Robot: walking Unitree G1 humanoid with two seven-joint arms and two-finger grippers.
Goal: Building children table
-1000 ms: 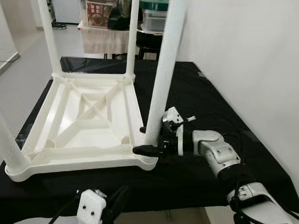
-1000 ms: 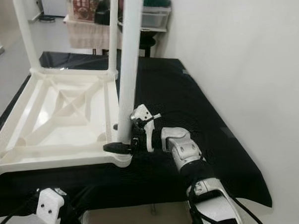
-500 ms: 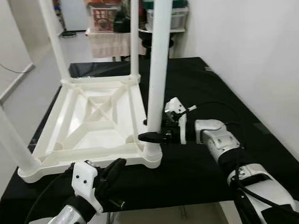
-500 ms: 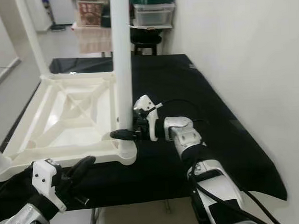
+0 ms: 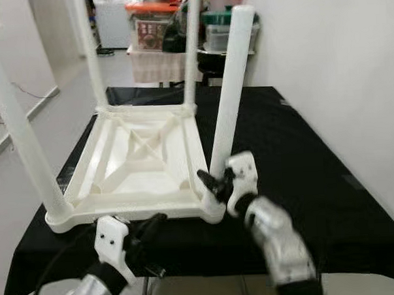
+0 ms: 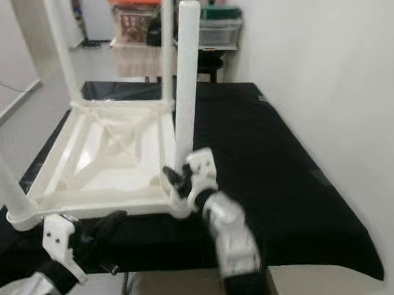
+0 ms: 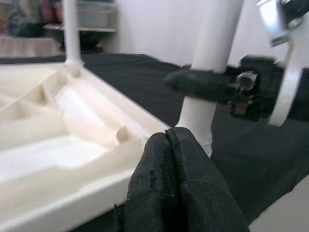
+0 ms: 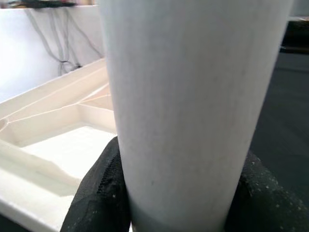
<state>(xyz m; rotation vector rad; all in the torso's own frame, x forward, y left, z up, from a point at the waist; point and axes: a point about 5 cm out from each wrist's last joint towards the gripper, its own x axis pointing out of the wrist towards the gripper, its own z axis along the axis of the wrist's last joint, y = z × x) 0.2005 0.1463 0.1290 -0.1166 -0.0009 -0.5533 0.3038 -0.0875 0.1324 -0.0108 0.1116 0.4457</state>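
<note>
The right gripper is clamping the white leg low, beside the upturned table. Left gripper, fingers together, is waiting below. Plastic seems light, stiff, slippery.

From where I stand, no lettering, label, brand or number can be read anywhere. The red-and-white box on the far shelf bears some printing, but it is too small and blurred to make out.
</note>
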